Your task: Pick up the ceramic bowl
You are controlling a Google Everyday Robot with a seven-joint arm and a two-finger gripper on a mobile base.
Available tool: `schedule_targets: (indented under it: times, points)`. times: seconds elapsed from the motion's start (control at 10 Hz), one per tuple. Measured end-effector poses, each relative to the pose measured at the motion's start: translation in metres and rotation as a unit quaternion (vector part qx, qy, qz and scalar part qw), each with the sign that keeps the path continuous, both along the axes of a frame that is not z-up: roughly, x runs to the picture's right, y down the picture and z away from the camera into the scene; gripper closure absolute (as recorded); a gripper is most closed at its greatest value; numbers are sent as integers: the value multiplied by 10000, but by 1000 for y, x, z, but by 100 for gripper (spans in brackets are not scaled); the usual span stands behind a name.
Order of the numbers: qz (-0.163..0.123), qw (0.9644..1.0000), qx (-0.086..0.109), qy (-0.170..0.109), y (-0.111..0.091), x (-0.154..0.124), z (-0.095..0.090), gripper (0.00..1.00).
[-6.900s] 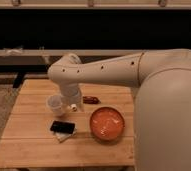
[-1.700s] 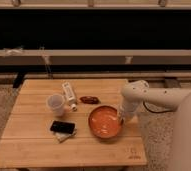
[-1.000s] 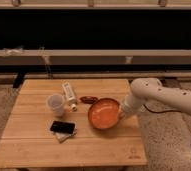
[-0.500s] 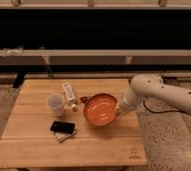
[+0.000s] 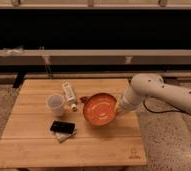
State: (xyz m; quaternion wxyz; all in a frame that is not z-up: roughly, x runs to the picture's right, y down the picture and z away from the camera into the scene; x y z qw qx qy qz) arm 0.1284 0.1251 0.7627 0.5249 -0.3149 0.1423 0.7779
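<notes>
Now, gripper (image 5: pixel 118 111) clamped on right rim of ceramic bowl (image 5: pixel 99 108), bowl tilted above wooden table (image 5: pixel 34 150); translucent cup (image 5: pixel 55 104) just left

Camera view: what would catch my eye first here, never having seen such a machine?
Probably the glossy orange-red ceramic bowl, tipped up on edge over the middle of the wooden table. The gripper on the big white arm meets its right rim. To the left stand a translucent white cup and, nearer the front, a flat black phone.
</notes>
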Motion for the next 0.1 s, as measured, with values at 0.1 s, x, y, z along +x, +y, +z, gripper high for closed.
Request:
schedule_targets:
  times: [0.1]
  points:
    - [1, 10000, 0, 1, 0, 0, 0, 100]
